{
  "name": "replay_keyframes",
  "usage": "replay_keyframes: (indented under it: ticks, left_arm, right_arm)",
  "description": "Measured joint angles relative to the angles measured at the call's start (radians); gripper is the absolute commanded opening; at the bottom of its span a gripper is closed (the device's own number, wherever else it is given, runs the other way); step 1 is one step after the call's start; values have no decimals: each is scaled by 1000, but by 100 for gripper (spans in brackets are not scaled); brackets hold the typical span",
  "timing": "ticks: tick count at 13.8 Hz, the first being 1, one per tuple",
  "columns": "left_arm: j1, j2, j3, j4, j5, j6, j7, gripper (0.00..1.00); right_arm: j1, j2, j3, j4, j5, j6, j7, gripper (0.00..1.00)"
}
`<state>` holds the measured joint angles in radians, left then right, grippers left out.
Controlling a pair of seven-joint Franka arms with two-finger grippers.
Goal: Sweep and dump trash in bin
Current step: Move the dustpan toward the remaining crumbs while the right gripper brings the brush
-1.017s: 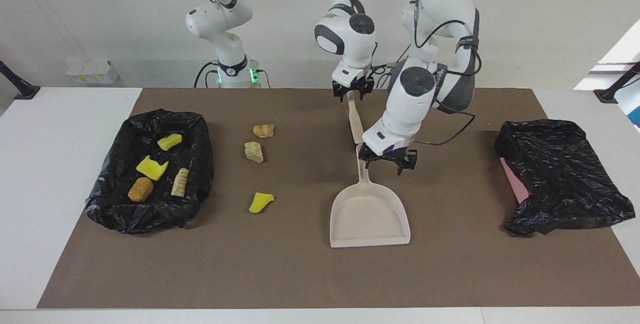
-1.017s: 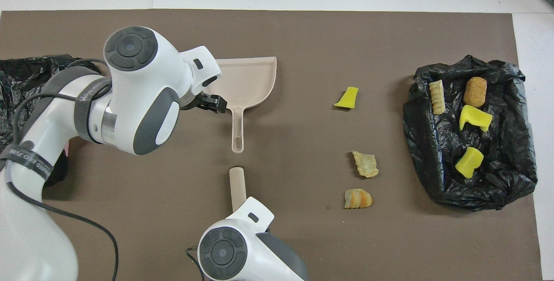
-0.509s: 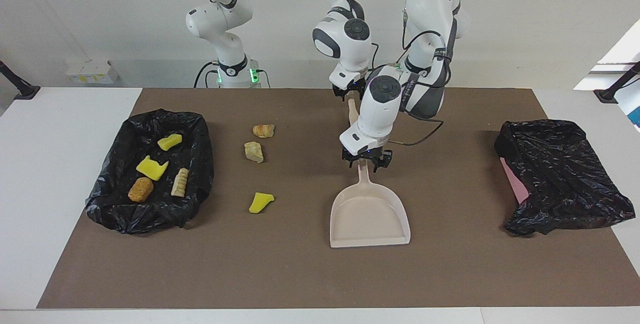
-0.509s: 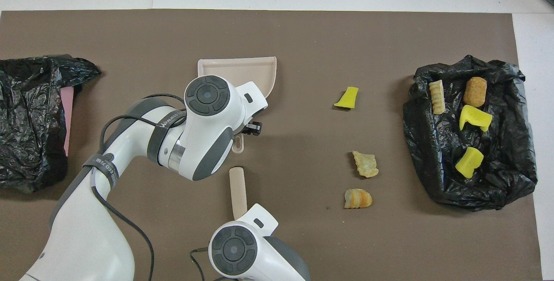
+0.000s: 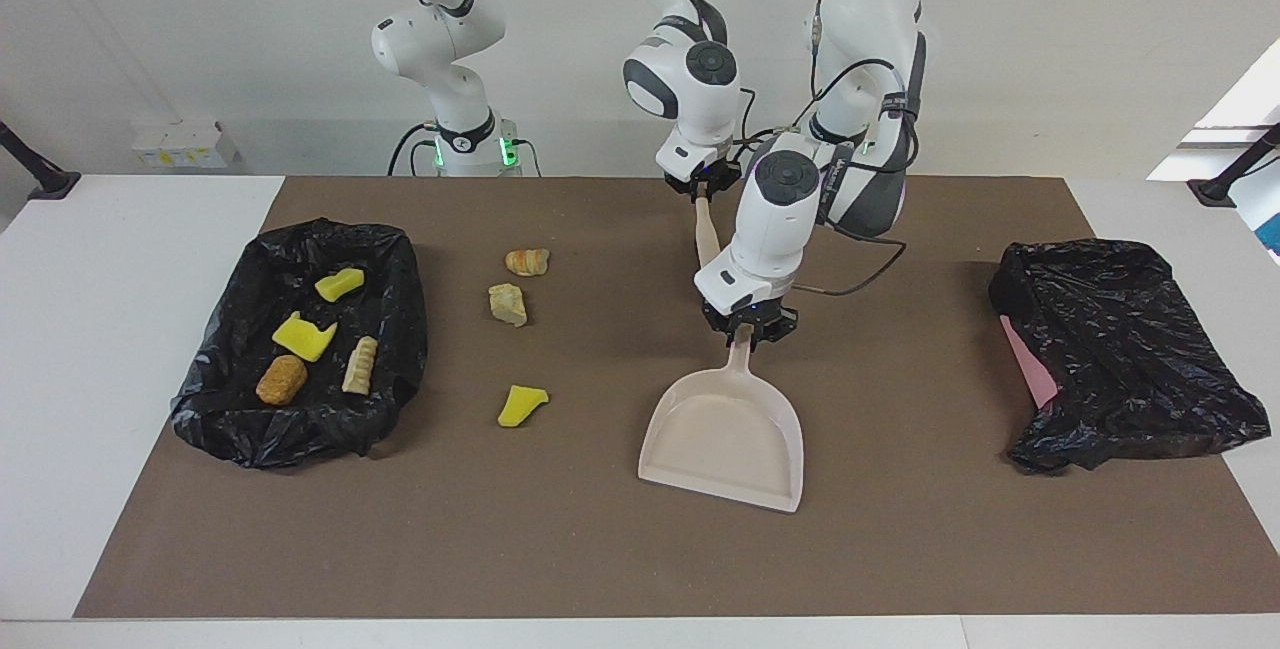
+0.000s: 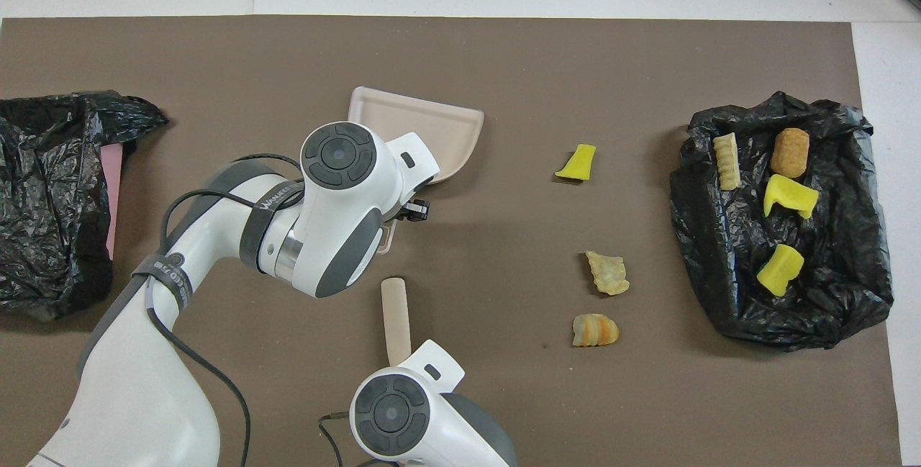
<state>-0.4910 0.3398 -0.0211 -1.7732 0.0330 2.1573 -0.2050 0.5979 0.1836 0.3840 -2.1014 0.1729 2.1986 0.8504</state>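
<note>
A: Where do we find the trash?

B: We count seven pieces. Three lie loose on the brown mat [image 5: 600,549]: a yellow piece [image 5: 521,405], a beige chunk [image 5: 507,304] nearer to the robots, and an orange-brown lump [image 5: 527,262] nearer still. The other four pieces [image 5: 312,341] lie in the bin [image 5: 400,329], which is lined with a black bag and sits toward the right arm's end of the table [image 5: 130,329].

A: What is the state of the left tool?

B: The left tool [image 5: 748,327] is clenched on the handle of the dustpan [image 5: 722,439]. The pan is turned slightly askew on the mat, its open edge pointing away from the robots. In the overhead view the left arm's wrist covers the handle.

A: And the right tool?

B: The right tool [image 5: 705,191] is clenched on the upper end of the brush handle [image 5: 707,239], close to the robots. The handle runs from that tool toward the dustpan handle. We cannot see the brush head in either view.

A: What else is on the table?

B: A second black bag [image 5: 1120,349] lies crumpled toward the left arm's end of the table, with a pink strip [image 5: 1030,359] showing at its edge. It is well apart from the dustpan.
</note>
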Motion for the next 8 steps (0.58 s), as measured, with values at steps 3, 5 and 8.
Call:
replay_keyframes:
  ticks: [3, 5, 8]
  left_arm:
    - [52, -23, 5, 44, 13, -71, 112, 0]
    - [93, -44, 6, 65, 15, -112, 204, 0]
    - [172, -94, 9, 69, 17, -166, 390, 0]
  right_arm:
    - [14, -8, 1, 0, 0, -11, 66, 0]
    - [27, -36, 1, 1, 0, -61, 113, 0]
    - [2, -129, -7, -4, 0, -209, 166, 0]
